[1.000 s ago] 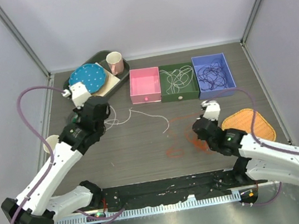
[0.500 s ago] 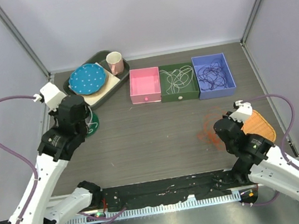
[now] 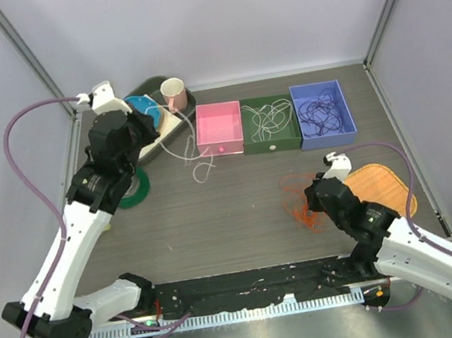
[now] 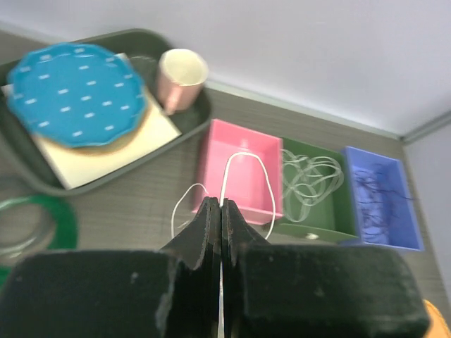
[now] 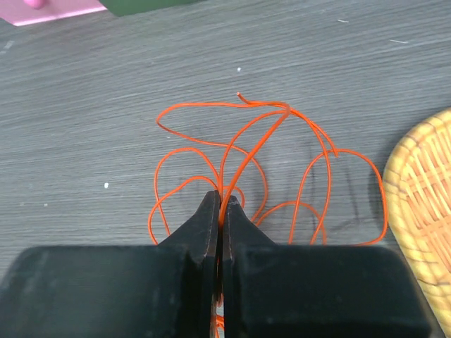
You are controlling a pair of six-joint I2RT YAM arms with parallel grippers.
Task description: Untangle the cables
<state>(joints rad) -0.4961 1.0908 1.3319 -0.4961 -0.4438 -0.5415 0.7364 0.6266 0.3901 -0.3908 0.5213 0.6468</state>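
Observation:
My left gripper (image 3: 155,133) is raised over the tray's right end and is shut on a thin white cable (image 3: 201,171). In the left wrist view the white cable (image 4: 246,156) loops out from the shut gripper (image 4: 220,204) in front of the pink box (image 4: 239,176). My right gripper (image 3: 310,201) is low at the front right, shut on the red-orange cable (image 3: 297,208). In the right wrist view the gripper (image 5: 221,198) pinches several strands, and the red-orange cable (image 5: 282,113) lies in loose loops on the table. The green box (image 3: 272,138) holds white cables (image 3: 268,118). The blue box (image 3: 325,133) holds dark purple cables (image 3: 320,112).
A dark tray (image 3: 186,111) at the back left carries a blue dotted plate (image 4: 74,95) and a pink cup (image 3: 173,93). A green ring (image 3: 137,189) lies on the table left of centre. A wicker mat (image 3: 386,187) lies at the right, beside the orange loops.
My left gripper has swung back and right over the tray, drawing the white cable up toward the pink box. My right gripper has stayed nearly in place with the red-orange cable, whose loops now spread wider.

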